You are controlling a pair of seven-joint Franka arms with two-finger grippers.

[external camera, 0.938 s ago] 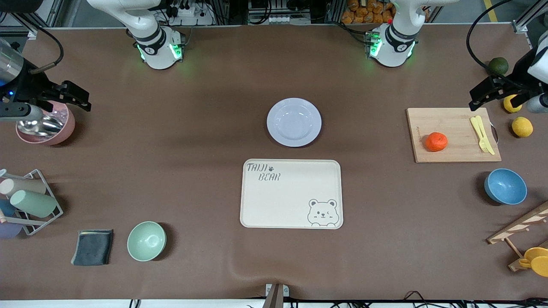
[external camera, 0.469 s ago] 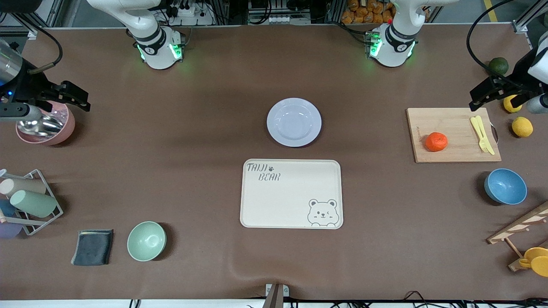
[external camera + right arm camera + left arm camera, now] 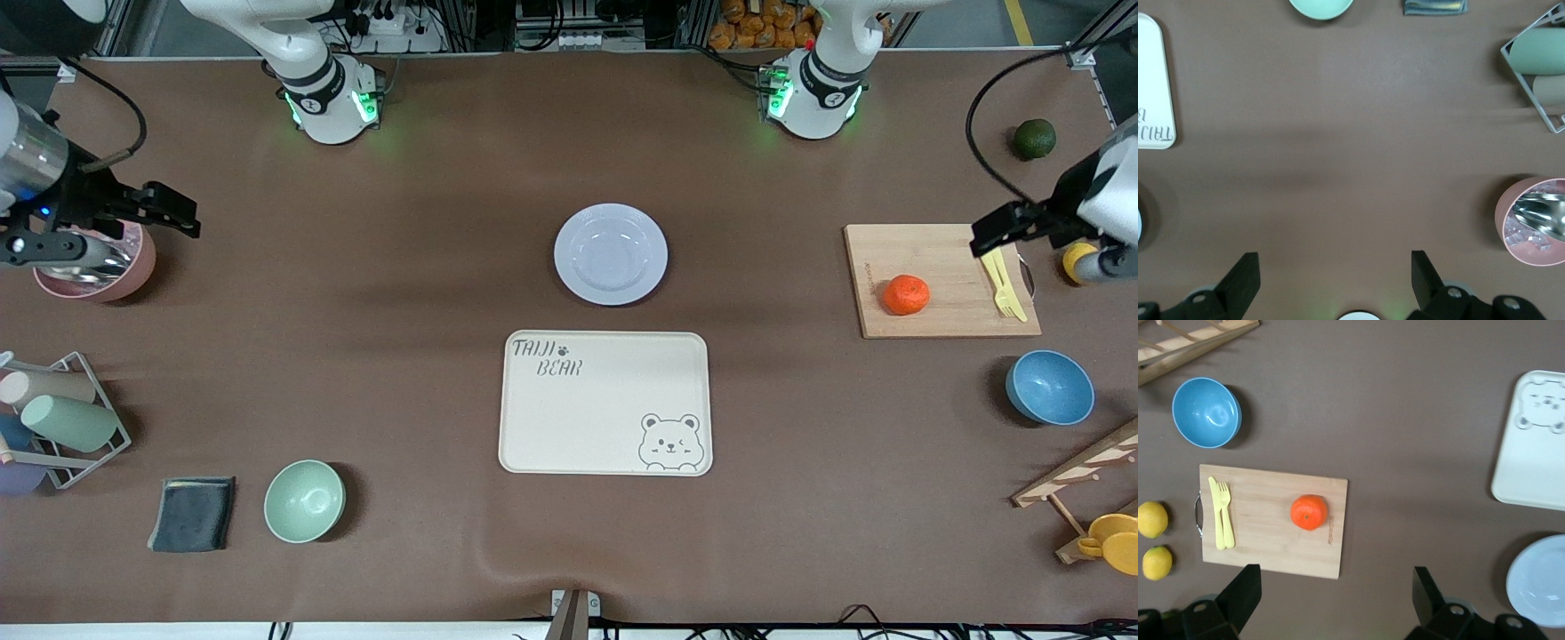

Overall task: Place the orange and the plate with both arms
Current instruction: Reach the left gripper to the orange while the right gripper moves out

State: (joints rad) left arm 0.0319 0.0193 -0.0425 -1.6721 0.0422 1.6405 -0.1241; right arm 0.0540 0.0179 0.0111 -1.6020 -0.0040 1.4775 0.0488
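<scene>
Both open pincers hang apart from orange.

There was one orange, one plate, one cream tray and one wooden cutting board. Three bowls were visible: a blue one, a green one and a pink one. Two lemons showed in the left wrist view, and one dark green fruit, one grey cloth in the front view.
</scene>
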